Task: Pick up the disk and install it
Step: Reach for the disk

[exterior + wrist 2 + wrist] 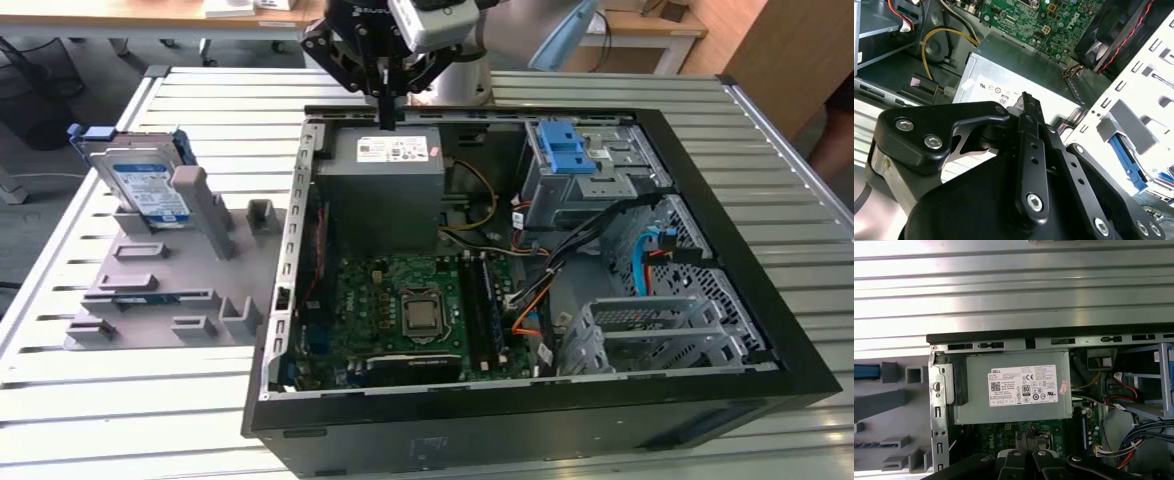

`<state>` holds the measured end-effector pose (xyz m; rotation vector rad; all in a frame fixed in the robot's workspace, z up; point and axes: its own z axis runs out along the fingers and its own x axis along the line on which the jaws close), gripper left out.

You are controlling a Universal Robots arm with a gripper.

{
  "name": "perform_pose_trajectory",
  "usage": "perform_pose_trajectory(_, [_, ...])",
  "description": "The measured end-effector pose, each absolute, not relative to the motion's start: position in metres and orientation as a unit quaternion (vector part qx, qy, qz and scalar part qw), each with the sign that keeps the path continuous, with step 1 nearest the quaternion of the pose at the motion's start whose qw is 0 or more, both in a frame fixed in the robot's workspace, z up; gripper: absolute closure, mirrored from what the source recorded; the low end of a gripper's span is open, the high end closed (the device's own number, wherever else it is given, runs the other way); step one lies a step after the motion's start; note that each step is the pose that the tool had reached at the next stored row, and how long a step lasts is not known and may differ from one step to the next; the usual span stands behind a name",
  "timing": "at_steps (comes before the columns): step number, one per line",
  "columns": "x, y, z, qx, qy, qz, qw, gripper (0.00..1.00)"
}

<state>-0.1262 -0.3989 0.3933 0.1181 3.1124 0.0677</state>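
The disk point(144, 185), silver with a white-and-blue label and a blue carrier, stands upright in the grey fixture block point(174, 290) at the exterior view's left, outside the computer case. My gripper point(388, 118) hangs above the back edge of the case, over the grey power supply point(387, 165), well apart from the disk. Its black fingers are shut with nothing between them, as both wrist views show point(1026, 100) point(1027, 437). In the first wrist view the power supply point(1014, 390) lies just beyond the fingertips, and a blue strip point(866, 371) of the carrier shows at the edge.
The open black computer case point(747, 300) fills the middle of the slatted metal table point(120, 420). Inside are the green motherboard point(400, 310), a metal drive cage with a blue latch point(574, 150), a lower metal cage point(641, 325) and loose cables point(587, 240).
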Motion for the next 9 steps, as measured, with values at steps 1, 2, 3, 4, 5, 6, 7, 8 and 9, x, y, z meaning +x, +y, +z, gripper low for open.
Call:
perform_pose_trajectory(1, [-0.1265, -0.3989, 0.3933, 0.038, 0.999, 0.022, 0.013, 0.89])
perform_pose_trajectory(2, [-0.1267, -0.3989, 0.3933, 0.038, 0.999, 0.022, 0.013, 0.89])
perform_pose_trajectory(3, [-0.1269, -0.3989, 0.3933, 0.038, 0.999, 0.022, 0.013, 0.89])
perform_pose_trajectory(4, [-0.1271, -0.3989, 0.3933, 0.038, 0.999, 0.022, 0.013, 0.89])
perform_pose_trajectory(5, [-0.1272, -0.3989, 0.3933, 0.038, 0.999, 0.022, 0.013, 0.89])
perform_pose_trajectory(6, [-0.1276, -0.3989, 0.3932, 0.038, 0.999, 0.022, 0.013, 0.89])
perform_pose_trajectory(7, [-0.1278, -0.3989, 0.3932, 0.038, 0.999, 0.022, 0.013, 0.89])
perform_pose_trajectory(8, [-0.1281, -0.3989, 0.3932, 0.038, 0.999, 0.022, 0.013, 0.89])
perform_pose_trajectory(9, [-0.1283, -0.3989, 0.3932, 0.038, 0.999, 0.022, 0.013, 0.89])
